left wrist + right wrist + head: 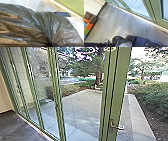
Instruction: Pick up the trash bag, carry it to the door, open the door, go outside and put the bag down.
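The dark, shiny trash bag (37, 30) spreads wide in the left wrist view. Its folds draw together at my left gripper (53, 44), which is shut on the gathered plastic. In the right wrist view, crumpled dark plastic (117, 39) lies beside the robot's wide dark plate. Ahead in the head view stands the green-framed glass door (121, 84), with a metal lever handle (116, 127) low on its frame. I cannot tell whether the door is ajar.
Tall glass panels with green frames (56, 84) run to the left. Beyond the glass are paving (77, 104), a tree (99, 69) and hedges (152, 97). Colored blocks (89, 26) stand along a wall, beside the grey indoor floor (116, 21).
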Available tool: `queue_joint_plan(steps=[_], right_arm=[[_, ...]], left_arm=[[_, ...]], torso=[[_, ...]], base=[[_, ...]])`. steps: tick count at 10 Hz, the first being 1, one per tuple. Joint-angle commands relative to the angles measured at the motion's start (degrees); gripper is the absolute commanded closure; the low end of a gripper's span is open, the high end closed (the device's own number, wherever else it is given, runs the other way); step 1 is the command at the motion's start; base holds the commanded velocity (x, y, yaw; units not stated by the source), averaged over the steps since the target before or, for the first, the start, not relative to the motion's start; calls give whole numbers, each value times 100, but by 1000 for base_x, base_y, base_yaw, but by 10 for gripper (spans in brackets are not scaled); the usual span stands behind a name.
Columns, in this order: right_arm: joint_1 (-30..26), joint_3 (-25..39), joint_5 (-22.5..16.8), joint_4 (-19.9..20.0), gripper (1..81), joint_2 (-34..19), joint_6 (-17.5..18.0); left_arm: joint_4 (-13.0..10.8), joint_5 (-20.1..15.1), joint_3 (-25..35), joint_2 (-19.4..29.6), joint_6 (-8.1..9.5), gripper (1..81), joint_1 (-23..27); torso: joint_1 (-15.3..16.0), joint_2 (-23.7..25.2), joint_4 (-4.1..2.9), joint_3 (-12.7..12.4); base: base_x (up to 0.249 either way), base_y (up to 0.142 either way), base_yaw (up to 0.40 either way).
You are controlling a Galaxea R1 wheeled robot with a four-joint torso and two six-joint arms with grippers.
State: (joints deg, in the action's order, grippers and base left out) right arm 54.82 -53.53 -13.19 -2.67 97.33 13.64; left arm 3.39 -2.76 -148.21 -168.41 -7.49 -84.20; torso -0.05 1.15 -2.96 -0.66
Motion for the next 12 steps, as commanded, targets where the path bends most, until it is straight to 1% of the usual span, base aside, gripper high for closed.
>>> queue_joint_plan(steps=[1, 3, 6, 8, 10, 12], right_arm=[[-1029, 265, -789, 187, 10, -404, 428], [-1556, 309, -1159, 170, 10, -404, 903], [-2250, 248, -1493, 135, 10, -291, 1666], [-2699, 151, -1747, 126, 10, -176, 2045], [-2980, 45, -1863, 118, 10, 9, 2301], [-3138, -244, -1863, 109, 10, 342, 2608]], left_arm=[[39, -313, 29, 0, -25, 811, 347], [30, -313, 29, -9, -25, 811, 338], [30, -313, 3, -17, -33, 811, 346], [39, -313, 3, -17, -25, 811, 338], [39, -313, 3, -26, -25, 811, 347], [39, -313, 3, -35, -25, 811, 346]], torso=[[5, 0, 0, 0], [5, 0, 0, 0], [5, 0, 0, 0], [5, 0, 0, 0], [5, 0, 0, 0], [5, -2, 0, 0]], base=[[0, 0, 0], [0, 0, 0], [0, 0, 0], [0, 0, 0], [0, 0, 0], [0, 0, 0]])
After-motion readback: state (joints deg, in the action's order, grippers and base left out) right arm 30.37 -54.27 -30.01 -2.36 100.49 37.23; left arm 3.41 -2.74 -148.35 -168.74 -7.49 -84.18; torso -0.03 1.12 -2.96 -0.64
